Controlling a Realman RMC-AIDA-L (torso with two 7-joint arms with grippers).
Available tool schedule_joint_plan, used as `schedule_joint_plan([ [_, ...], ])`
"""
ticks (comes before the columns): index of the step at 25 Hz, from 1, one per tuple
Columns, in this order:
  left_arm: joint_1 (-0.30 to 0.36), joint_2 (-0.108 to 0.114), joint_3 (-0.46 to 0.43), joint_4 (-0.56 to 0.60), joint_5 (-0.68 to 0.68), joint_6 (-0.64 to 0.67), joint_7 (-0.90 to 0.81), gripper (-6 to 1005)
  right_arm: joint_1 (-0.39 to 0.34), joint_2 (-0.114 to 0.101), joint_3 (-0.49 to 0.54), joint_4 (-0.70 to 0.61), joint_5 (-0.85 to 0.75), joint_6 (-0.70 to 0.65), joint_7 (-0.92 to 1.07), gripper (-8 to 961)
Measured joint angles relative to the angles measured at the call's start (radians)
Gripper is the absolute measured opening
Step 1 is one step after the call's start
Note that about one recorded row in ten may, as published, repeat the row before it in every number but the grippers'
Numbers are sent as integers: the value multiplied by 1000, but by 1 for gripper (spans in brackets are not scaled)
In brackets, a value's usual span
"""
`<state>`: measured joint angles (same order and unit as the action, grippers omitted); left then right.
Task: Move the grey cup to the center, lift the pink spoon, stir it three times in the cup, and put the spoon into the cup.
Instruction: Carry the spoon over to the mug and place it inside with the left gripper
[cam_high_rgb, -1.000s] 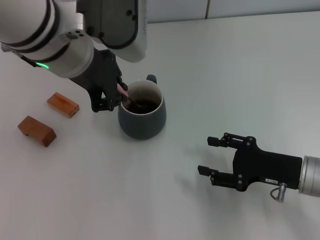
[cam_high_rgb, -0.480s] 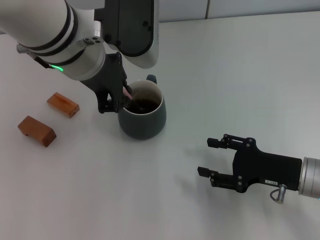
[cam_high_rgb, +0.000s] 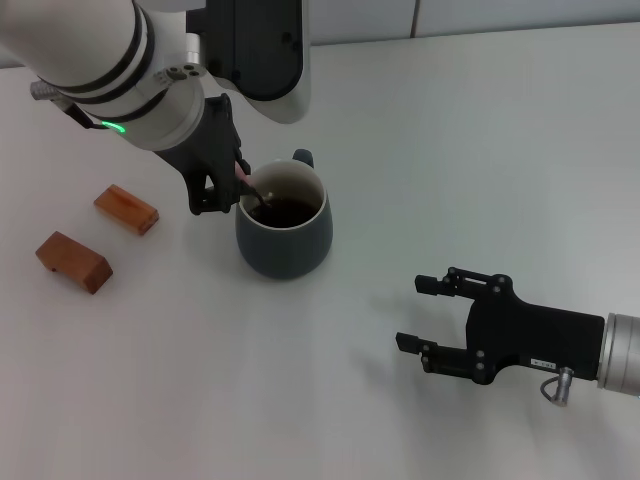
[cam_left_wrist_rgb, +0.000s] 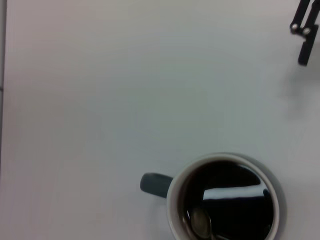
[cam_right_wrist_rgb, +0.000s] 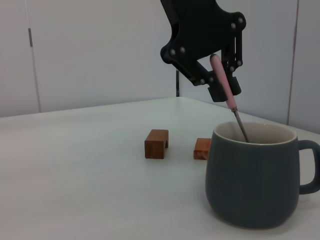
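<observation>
Currently left gripper (cam_right_wrist_rgb: 222, 82) pinches spoon (cam_right_wrist_rgb: 227, 92) by its handle, tilted, bowl down in cup (cam_high_rgb: 284, 235); right gripper (cam_high_rgb: 432, 312) open, idle.

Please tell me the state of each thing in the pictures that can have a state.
grey cup: upright, holding dark liquid
pink spoon: tilted, bowl in the liquid
left gripper: shut on the pink spoon, above the cup's rim
right gripper: open, holding nothing, apart from the cup
</observation>
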<state>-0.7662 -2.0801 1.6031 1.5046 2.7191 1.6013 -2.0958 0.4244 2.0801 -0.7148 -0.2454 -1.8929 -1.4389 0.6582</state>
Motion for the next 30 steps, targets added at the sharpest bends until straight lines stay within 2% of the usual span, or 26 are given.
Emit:
schedule_joint_plan([
  [10, -5, 0, -14, 25, -29, 74, -2, 200, 4, 0, 0, 0, 0, 6, 0, 742],
  [18, -5, 0, -10, 21, -65, 41, 6, 208, 4, 0, 0, 0, 0, 6, 0, 743],
  [23, -5, 0, -7, -1, -31, -6, -1, 212, 3, 0, 0, -1, 0, 3, 5, 743],
  [28, -5, 0, -13, -1, -6, 3, -6, 217, 1, 0, 0, -2, 0, 1, 6, 743],
  [30, -5, 0, -39, 6, 2, 45, -8, 219, 1, 0, 0, -2, 0, 1, 6, 743],
])
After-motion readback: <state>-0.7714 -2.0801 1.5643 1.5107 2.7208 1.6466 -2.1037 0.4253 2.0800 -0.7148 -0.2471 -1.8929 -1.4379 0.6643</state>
